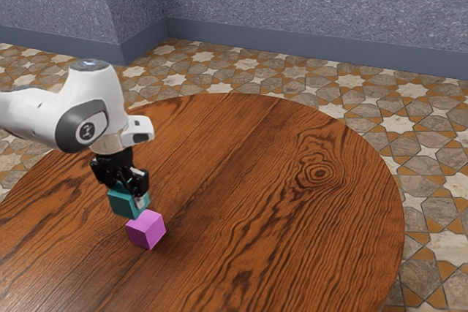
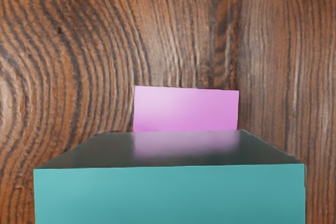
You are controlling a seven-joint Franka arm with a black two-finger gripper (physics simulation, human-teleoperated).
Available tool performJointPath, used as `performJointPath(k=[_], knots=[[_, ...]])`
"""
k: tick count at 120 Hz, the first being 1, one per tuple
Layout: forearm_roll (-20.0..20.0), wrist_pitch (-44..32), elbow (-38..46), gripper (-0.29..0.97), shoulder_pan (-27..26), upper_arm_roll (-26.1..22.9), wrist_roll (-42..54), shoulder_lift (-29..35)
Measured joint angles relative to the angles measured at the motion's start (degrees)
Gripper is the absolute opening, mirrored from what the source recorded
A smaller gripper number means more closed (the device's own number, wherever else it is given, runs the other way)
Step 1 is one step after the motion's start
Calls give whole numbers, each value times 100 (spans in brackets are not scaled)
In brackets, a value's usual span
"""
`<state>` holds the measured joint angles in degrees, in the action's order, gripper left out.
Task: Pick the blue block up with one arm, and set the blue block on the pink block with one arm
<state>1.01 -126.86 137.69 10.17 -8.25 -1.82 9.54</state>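
Clearly the gripper (image 1: pixel 130 193) is clamped on the blue block (image 1: pixel 126 204), which renders teal, its black fingers pressing it from two sides. The block hangs low over the round wooden table (image 1: pixel 292 180), well in from the edge at the exterior view's left. The pink block (image 1: pixel 145 229) rests on the wood just under it, toward about 5 o'clock from the held block in the exterior view. Whether the two cubes touch cannot be told. From the wrist camera, much of the pink top shows past the held block's far edge at 12 o'clock, so the stack looks not yet centred. The next move likely needs a short shift that way before release.
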Motion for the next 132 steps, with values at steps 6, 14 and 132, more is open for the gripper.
performJointPath(k=[6, 14, 132], knots=[[1, -103, -40, 35, 29, 95, 25, -179], [8, -215, -77, 35, 32, 157, 59, -298], [-253, 1449, -3310, 64, 11, 247, 400, -502]])
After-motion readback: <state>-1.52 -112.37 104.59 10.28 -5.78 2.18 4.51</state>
